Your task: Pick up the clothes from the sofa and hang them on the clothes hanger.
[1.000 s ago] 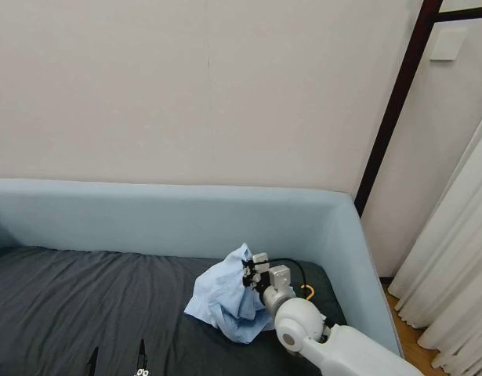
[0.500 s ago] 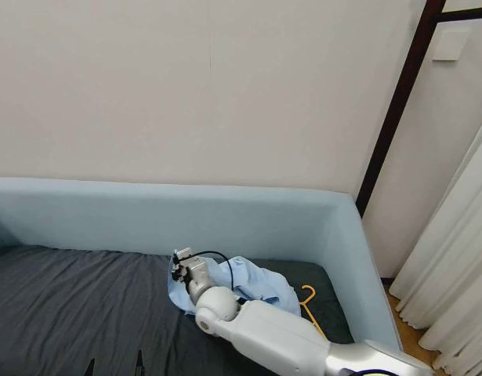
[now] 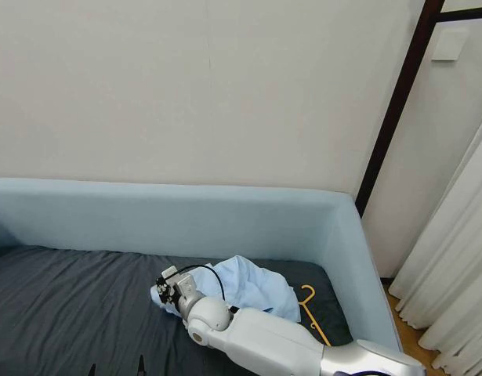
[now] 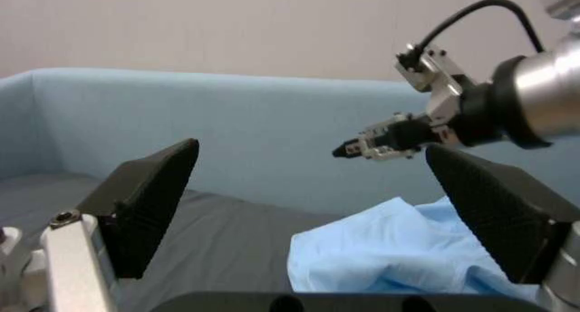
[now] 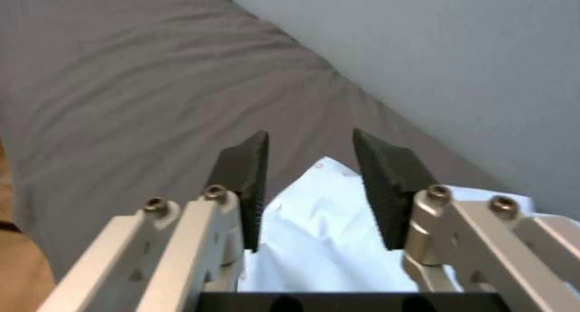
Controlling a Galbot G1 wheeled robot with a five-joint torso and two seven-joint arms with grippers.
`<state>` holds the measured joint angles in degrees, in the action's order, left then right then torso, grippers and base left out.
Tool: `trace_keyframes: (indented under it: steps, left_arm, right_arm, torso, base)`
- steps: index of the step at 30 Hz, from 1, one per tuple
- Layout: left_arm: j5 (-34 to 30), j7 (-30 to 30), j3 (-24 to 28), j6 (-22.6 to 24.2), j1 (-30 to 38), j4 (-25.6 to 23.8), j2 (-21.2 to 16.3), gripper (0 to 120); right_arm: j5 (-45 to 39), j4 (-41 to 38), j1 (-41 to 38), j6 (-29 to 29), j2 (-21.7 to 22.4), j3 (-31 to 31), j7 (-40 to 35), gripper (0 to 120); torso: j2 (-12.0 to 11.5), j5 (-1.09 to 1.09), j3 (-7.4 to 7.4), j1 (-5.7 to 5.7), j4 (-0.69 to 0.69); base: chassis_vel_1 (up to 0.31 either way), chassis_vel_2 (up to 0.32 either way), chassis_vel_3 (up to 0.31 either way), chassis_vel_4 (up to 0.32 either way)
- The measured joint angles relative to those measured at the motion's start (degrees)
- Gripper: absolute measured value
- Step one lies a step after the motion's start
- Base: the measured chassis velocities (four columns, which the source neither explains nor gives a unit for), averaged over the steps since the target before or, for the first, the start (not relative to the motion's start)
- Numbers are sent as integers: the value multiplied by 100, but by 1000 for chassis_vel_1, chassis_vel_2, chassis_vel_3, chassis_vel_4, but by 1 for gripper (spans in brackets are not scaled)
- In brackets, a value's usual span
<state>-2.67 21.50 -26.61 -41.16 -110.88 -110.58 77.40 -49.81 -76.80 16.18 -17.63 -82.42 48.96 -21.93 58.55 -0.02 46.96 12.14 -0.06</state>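
Blue shirt (image 3: pixel 252 288) on sofa (image 3: pixel 146 223) | right gripper (image 5: pixel 308 149) released over its left edge | left gripper (image 4: pixel 308 152) open, near | risk: low pinch grabs sofa too

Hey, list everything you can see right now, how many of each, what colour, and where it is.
sofa: one, light blue frame, along the wall
seat cushion: one, dark grey, wrinkled, inside the sofa frame
garment: one, light blue, crumpled on the seat towards the sofa's right end
hanger: one, yellow, flat on the seat just right of the garment
wall: one, off-white, behind the sofa
door frame: one, dark, right of the sofa
wall plate: one, white, top right
curtain: one, white, far right
right hand: one, silver with black pads, open, over the garment's left edge
left hand: one, black pads, open, low in front of the sofa
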Motion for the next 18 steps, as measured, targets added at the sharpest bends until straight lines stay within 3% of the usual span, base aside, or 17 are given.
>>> trace_keyframes:
  steps: [7,9,10,14,18]
  left_arm:
    - [-2,5,17,-9,10,9,-60,99]
    - [-1,4,40,-5,73,55,-95,99]
    - [-1,4,40,-5,73,55,-95,99]
    - [-34,-6,77,52,167,104,-191,99]
    - [-70,-16,66,68,185,119,-246,99]
  right_arm:
    - [468,-639,149,5,960,-335,-73,70]
    - [823,-995,335,119,1607,-597,64,80]
    - [823,-995,335,119,1607,-597,64,80]
    - [1562,-1613,944,372,2741,-1077,475,96]
    - [2195,-1936,1646,681,3397,-1592,849,100]
  torso:
    - [0,1,0,0,0]
    - [0,0,0,0,-2]
    - [0,0,0,0,-2]
    - [0,0,0,0,-2]
    - [0,0,0,0,-2]
  base:
    - [0,0,0,0]
    - [0,0,0,0]
    - [0,0,0,0]
    - [0,0,0,0]
    - [0,0,0,0]
